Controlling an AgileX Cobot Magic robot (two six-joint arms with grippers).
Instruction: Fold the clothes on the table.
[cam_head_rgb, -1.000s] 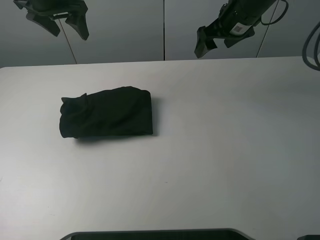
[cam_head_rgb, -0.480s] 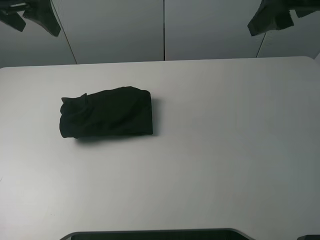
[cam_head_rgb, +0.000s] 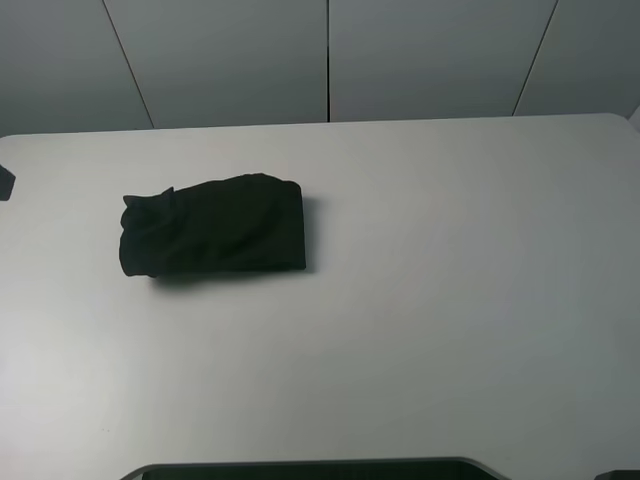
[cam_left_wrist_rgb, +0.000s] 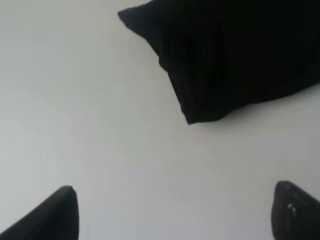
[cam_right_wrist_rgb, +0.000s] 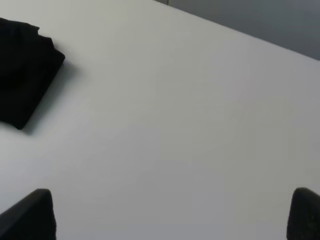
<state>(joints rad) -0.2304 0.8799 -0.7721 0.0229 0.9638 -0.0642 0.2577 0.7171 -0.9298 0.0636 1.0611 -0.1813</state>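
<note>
The clothes (cam_head_rgb: 212, 226) lie folded into a black bundle on the table's (cam_head_rgb: 450, 280) left half, nothing touching them. The left gripper (cam_left_wrist_rgb: 175, 212) hangs beside the bundle, jaws wide and empty; the right gripper (cam_right_wrist_rgb: 170, 215) hangs well apart, likewise spread and empty.

A bare lab or test room: a large plain white smooth-topped desk (cam_head_rgb: 450, 300) backed by grey panelled walls (cam_head_rgb: 230, 60).

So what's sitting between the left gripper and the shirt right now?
Nothing. In the left wrist view only bare white table separates the open left gripper from the folded black shirt.
</note>
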